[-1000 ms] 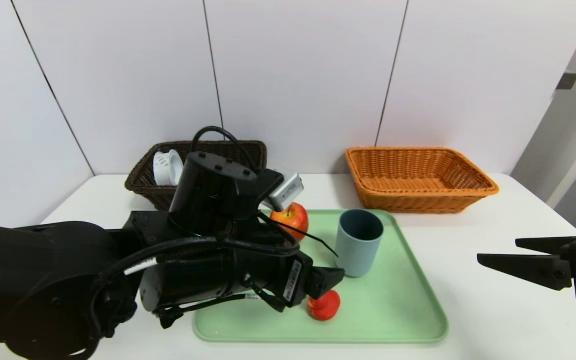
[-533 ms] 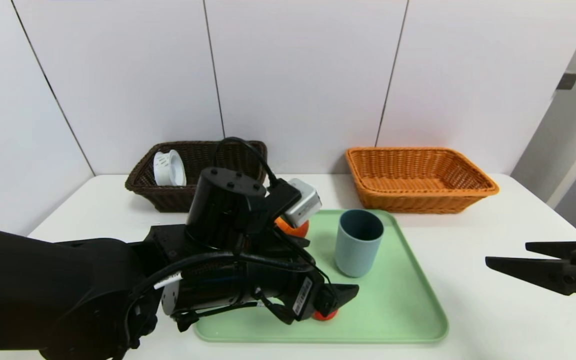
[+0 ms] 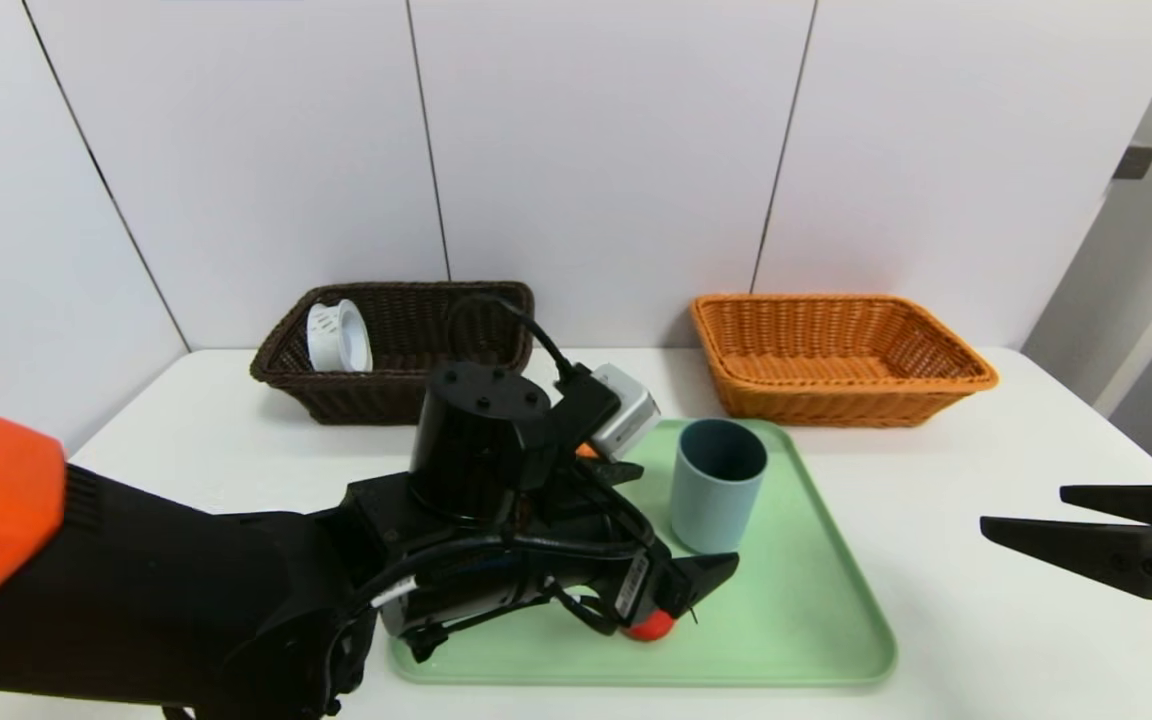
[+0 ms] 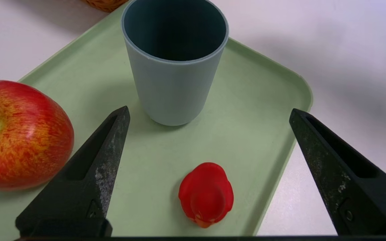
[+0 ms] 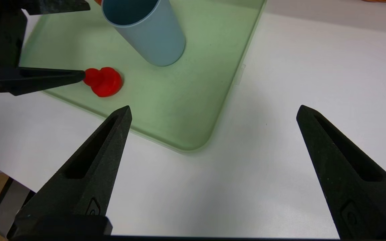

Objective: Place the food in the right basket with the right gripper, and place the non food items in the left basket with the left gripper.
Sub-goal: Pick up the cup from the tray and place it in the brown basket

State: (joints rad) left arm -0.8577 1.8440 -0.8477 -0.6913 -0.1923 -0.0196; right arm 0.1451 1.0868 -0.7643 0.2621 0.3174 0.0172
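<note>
Head view: the left gripper [image 3: 706,585] is reaching farther forward and lower over the green tray [image 3: 816,610] than a second ago, now covering most of the red toy duck [image 3: 648,627] and all but a sliver of the apple [image 4: 18,134]; its jaws are standing wide and holding nothing. The right gripper [image 3: 1076,525] is hovering over the white surface [image 3: 986,630] at the right, well apart from the tray, jaws wide and empty, having drifted slightly rightward in the picture.

Left wrist view: the duck [image 4: 206,194] is lying on the tray between the spread fingers [image 4: 106,157], near the tray's front edge; which way it is facing cannot be told. The blue-grey cup [image 4: 173,67] is standing upright beyond it, mouth up, long axis vertical. The apple is sitting beside the cup, stem side turned toward the camera.

Behind the tray, the dark brown basket [image 3: 406,340] on the left is holding a white round item [image 3: 338,337]; the orange basket [image 3: 836,355] is standing on the right. A label on the left wrist cannot be read.
</note>
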